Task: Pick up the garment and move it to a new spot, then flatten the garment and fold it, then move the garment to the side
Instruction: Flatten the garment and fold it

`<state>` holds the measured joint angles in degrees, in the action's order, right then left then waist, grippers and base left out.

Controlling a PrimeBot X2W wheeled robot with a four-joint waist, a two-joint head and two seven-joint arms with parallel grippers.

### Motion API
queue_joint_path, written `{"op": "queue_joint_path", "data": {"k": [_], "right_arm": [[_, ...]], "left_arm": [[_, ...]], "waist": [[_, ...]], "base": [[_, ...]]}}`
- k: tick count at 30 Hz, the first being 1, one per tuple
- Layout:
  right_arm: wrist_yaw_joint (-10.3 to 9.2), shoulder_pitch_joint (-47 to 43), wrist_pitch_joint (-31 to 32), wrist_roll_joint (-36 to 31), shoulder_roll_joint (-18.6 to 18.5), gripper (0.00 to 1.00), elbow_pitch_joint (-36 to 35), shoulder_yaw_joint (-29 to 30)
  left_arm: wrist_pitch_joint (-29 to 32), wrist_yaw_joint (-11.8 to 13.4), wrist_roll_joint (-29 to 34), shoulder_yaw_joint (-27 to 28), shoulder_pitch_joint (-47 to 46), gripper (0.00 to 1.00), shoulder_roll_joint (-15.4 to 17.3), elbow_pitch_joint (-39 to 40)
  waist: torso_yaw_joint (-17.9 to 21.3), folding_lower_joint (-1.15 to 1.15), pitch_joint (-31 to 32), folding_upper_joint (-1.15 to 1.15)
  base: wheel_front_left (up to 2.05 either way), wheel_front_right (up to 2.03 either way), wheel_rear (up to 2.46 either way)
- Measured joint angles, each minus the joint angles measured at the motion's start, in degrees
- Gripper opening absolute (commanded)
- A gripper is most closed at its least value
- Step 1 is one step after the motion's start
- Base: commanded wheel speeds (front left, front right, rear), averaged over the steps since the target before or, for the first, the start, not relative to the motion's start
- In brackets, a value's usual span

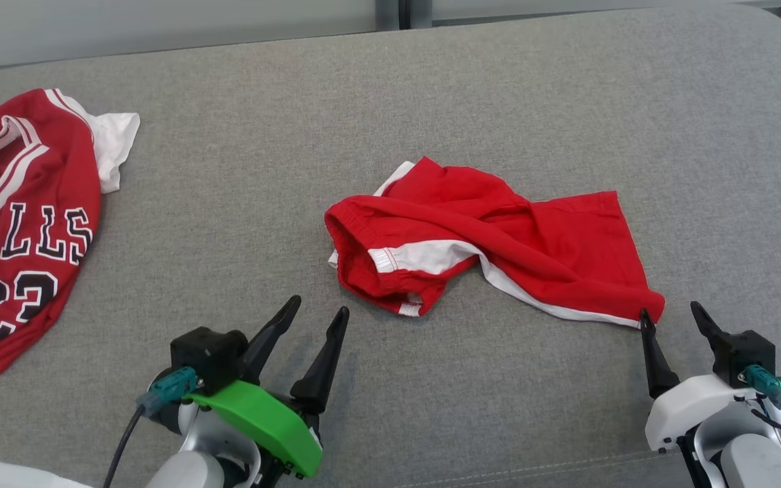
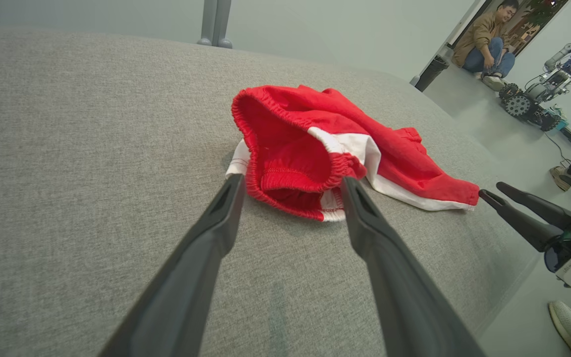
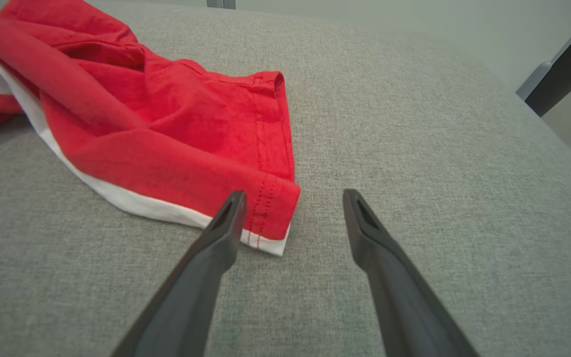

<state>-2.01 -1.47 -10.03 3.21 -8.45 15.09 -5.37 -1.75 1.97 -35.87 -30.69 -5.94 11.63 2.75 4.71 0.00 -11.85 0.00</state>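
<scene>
A pair of red shorts (image 1: 499,237) with white side stripes is seen lying crumpled near the middle of a grey upholstered surface (image 1: 431,88), its elastic waistband turned toward the robot's left and one leg spread out toward the right. The left gripper (image 1: 318,306) is held low over the surface just short of the waistband, its fingers spread apart with nothing between them. The right gripper (image 1: 670,310) is placed at the near right hem corner of the shorts, its fingers likewise spread and empty. In the right wrist view one fingertip is seen over the white-edged corner, though contact cannot be judged. A red basketball jersey (image 1: 17,224) with white trim and dark lettering is laid at the far left of the surface, well apart from the shorts. In the left wrist view a crouching person (image 2: 486,39) and a wheeled machine (image 2: 538,94) are seen on the floor beyond.
</scene>
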Motion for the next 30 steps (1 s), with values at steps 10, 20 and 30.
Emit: {"op": "queue_joint_path", "data": {"k": [10,20,30], "right_arm": [[0.51,4.1,0.3,0.1,1.6,1.0,6.5,-0.7],[0.99,7.8,-1.5,0.8,2.7,1.0,10.9,-0.7],[1.47,9.7,-3.1,0.9,2.9,1.0,14.2,-1.1]], "left_arm": [[3.0,-0.3,-1.2,-0.6,-4.8,1.0,-1.6,-2.7],[4.5,-1.0,-1.3,-1.0,-7.7,1.0,-2.8,-5.2],[6.1,-2.2,-3.3,-2.7,-8.7,1.0,-5.4,-3.8]], "waist": [[-0.1,0.0,-3.7,0.0],[0.4,0.0,-4.7,0.0],[0.9,0.0,-4.9,0.0]], "base": [[0.0,0.0,0.0],[0.0,0.0,0.0],[0.0,0.0,0.0]]}}
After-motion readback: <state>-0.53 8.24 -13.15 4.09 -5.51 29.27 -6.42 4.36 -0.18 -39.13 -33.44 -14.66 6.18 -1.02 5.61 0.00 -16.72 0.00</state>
